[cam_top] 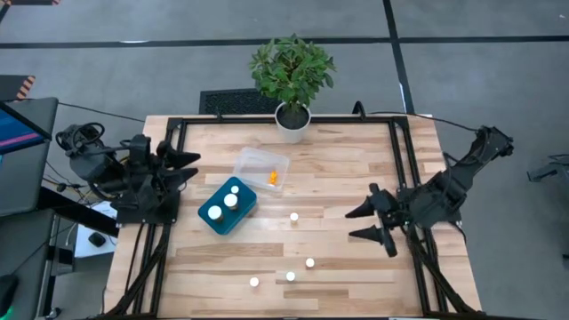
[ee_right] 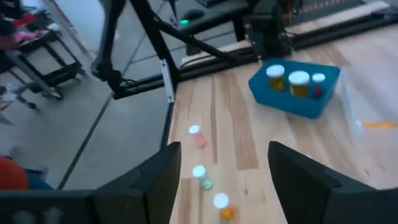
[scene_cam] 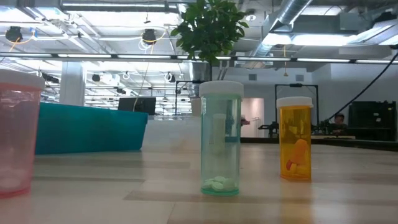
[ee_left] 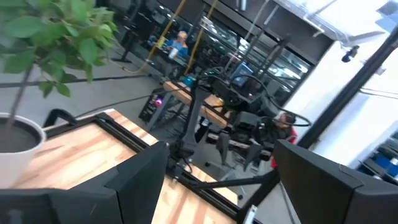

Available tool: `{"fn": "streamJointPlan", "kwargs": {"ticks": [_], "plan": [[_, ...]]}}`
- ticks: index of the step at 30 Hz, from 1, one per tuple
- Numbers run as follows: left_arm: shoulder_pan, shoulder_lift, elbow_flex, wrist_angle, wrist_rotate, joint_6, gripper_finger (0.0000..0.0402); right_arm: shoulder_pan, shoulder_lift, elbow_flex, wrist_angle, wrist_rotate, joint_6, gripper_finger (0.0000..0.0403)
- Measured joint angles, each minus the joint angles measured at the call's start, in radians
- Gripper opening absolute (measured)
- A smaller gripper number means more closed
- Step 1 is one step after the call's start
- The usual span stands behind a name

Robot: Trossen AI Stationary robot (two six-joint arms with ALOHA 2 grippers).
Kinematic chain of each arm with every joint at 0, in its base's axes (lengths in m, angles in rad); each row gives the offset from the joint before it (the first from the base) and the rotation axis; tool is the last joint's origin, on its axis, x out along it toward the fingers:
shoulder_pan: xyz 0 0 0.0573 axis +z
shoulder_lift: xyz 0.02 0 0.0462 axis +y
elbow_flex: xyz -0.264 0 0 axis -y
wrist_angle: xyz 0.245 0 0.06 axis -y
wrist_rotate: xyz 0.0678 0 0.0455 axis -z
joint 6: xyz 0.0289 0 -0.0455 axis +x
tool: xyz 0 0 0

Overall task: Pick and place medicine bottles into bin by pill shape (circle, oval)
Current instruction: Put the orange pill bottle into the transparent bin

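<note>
Three white-capped medicine bottles stand in the blue bin. An orange bottle lies in the clear bin. Several loose bottles stand on the table: one mid-table and three near the front edge. The low view shows a pink, a green and an orange bottle. My left gripper is open at the table's left edge, left of both bins. My right gripper is open at the right, above the table, right of the loose bottles.
A potted plant in a white pot stands at the table's far edge, behind the clear bin. A black frame runs along the table's sides. A loose bottle stands between the bins and my right gripper.
</note>
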Motion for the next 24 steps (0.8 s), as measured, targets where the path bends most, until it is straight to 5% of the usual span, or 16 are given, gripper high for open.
{"fn": "streamJointPlan", "kwargs": {"ticks": [24], "plan": [[0.000, 0.012, 0.000, 0.004, -0.243, -0.002, 0.0288, -0.363, -0.149, -0.028, -0.015, -0.384, -0.414, 0.0249]]}}
